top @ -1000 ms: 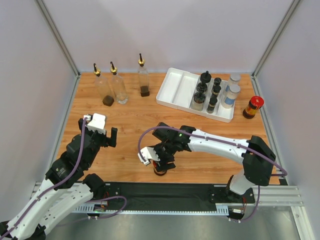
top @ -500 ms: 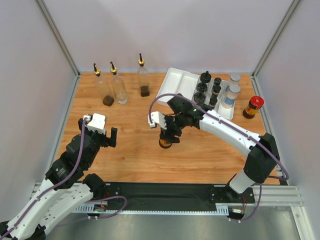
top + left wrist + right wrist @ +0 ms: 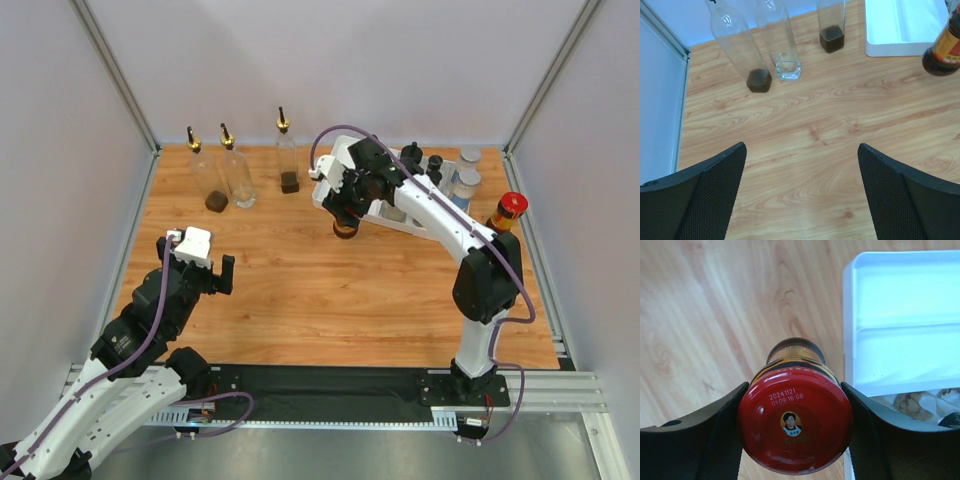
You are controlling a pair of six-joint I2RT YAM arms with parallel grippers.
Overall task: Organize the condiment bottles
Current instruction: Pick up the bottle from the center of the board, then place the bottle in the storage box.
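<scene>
Right pincer (image 3: 795, 410) moved red-lidded jar (image 3: 794, 427) beside tray (image 3: 900, 290), clamping its lid; left pincer (image 3: 802, 192) wide open.

Table layout, far edge to near edge.

Found along the far edge of the table (image 3: 300, 300), left half: three pourer bottles (image 3: 237, 178) in a row, two close together, the third (image 3: 288, 165) apart to their right near the edge's midpoint. Found at the far right corner: tray (image 3: 900, 300), set aslant, with small jars (image 3: 435, 165) in its middle compartments and shakers (image 3: 466, 185) in its right end. Noted just right of the tray, by the right edge: lone jar (image 3: 508, 212). Noted just before the tray's left end: held jar (image 3: 795, 425), gripped in the right gripper (image 3: 345, 212). Noted over the left half, well apart from everything else: left gripper (image 3: 801, 195).
</scene>
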